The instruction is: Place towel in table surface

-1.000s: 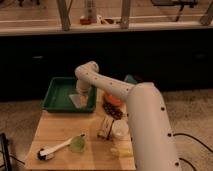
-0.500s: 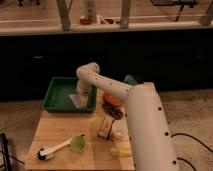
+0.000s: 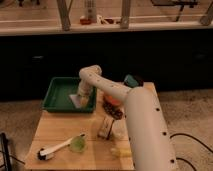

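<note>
The towel is a small pale cloth lying inside the green tray at the back left of the table surface. My white arm reaches from the lower right over the table to the tray. The gripper hangs right above the towel at the tray's right side, touching or nearly touching it.
A green cup and a white-handled brush lie at the table's front left. A clear cup, an orange-and-dark item and a teal object crowd the right half beside my arm. A dark counter runs behind.
The arm has shifted only slightly. The gripper stays over the towel in the tray.
</note>
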Robot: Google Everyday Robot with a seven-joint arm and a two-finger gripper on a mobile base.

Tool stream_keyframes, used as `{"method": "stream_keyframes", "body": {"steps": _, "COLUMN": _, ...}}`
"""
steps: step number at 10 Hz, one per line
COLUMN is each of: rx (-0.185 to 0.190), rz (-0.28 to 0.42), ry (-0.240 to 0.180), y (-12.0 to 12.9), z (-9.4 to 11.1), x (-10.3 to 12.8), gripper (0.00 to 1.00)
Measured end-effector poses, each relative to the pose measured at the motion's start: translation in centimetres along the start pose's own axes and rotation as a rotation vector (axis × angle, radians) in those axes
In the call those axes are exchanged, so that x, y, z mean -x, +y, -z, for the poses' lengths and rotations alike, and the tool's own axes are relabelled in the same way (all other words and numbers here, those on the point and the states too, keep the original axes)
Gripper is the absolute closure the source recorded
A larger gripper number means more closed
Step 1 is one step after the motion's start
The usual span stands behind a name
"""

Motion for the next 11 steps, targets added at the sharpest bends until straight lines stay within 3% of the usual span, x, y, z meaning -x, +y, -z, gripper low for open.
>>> {"method": "stream_keyframes", "body": {"steps": 4, "rx": -0.002, "rz": -0.012, "ry": -0.002, "y": 0.1, "z": 0.1, "x": -0.6, "gripper": 0.94}}
{"method": "stream_keyframes", "body": {"steps": 5, "rx": -0.002, "rz": -0.013, "ry": -0.001, "y": 0.1, "z": 0.2, "x": -0.7, "gripper": 0.98}}
{"method": "stream_keyframes", "body": {"steps": 8, "rx": -0.012, "rz": -0.006, "ry": 0.003, "y": 0.3, "z": 0.8, "x": -1.1, "gripper": 1.00}}
{"method": "stream_keyframes", "body": {"steps": 11, "rx": -0.060, "rz": 0.032, "ry": -0.041, "y": -0.2, "z": 4.1, "x": 0.3, "gripper": 1.00}}
